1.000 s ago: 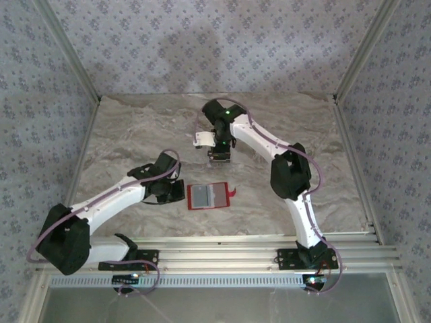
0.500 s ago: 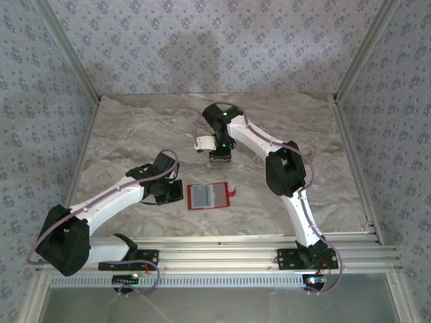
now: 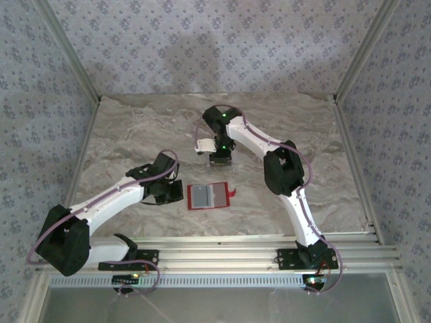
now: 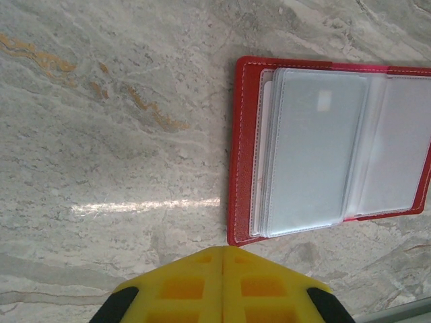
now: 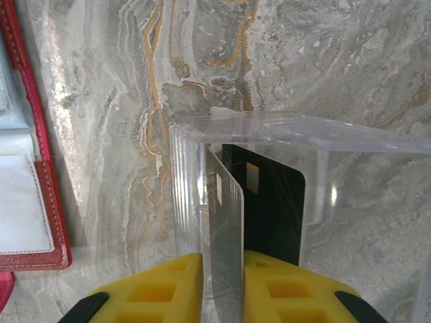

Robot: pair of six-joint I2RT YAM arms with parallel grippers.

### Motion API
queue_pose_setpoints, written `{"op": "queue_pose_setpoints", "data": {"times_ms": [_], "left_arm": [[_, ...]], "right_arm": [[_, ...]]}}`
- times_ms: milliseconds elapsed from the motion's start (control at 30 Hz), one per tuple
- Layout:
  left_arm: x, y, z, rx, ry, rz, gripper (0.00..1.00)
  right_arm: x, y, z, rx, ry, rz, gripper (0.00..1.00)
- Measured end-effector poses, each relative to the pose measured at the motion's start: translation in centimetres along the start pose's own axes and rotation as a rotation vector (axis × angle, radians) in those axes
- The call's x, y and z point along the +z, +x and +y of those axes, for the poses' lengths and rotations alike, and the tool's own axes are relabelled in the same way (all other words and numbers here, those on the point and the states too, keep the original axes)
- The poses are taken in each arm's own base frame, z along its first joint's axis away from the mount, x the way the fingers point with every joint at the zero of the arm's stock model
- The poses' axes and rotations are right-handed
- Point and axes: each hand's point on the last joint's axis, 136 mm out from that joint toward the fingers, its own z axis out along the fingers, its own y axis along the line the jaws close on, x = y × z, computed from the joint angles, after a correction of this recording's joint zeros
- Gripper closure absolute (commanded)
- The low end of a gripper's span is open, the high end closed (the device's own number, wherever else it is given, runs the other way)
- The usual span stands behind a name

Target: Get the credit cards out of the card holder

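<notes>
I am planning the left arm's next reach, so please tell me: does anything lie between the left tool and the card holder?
Nothing visible does. In the left wrist view the tips of the shut left tool appear right at the red corner of the open card holder.

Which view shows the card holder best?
Left wrist: the card holder lies open, large and sharp. Top external shows it small and distant; right wrist catches a red edge of it at the left.

Robot lab test cell: alu frame posts (image 3: pixel 67 50), patterned backdrop walls (image 3: pixel 215 40), marble-look tabletop (image 3: pixel 135 128), arm-mount rail (image 3: pixel 222 256).
</notes>
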Motion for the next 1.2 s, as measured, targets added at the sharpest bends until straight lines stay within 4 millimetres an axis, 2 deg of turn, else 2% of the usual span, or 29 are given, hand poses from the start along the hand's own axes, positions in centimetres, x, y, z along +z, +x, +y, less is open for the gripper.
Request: {"op": "queue_pose_setpoints", "data": {"times_ms": [133, 367, 533, 667, 767, 967, 1200], "left_arm": [[0.0, 0.0, 0.0, 0.000, 0.000, 0.000, 0.92], [0.0, 0.0, 0.0, 0.000, 0.001, -0.001, 0.92], [0.2, -0.1, -0.1, 0.000, 0.002, 0.002, 0.93], [0.7, -0.2, 0.1, -0.007, -0.004, 0.009, 0.94], [1.2, -0.3, -0.1, -0.011, 0.005, 0.020, 0.94], [2.7, -0.4, -0.3, -0.019, 0.018, 0.055, 0.96], [4.2, -0.5, -0.8, -0.014, 0.038, 0.094, 0.98]], "right_arm": [[-0.7, -0.2, -0.8, -0.003, 0.044, -0.006, 0.76], [-4.4, -0.9, -2.1, -0.014, 0.165, -0.043, 0.74], [-7.3, -1.3, -1.8, -0.002, 0.250, -0.085, 0.74], [-7.9, -1.6, -1.4, 0.081, 0.282, -0.118, 0.74], [-7.7, -1.6, -0.8, 0.201, 0.293, -0.152, 0.74], [-7.6, -0.7, 1.8, 0.523, 0.277, -0.241, 0.73], [-8.0, 0.0, 4.4, 0.917, 0.214, -0.399, 0.80]]}}
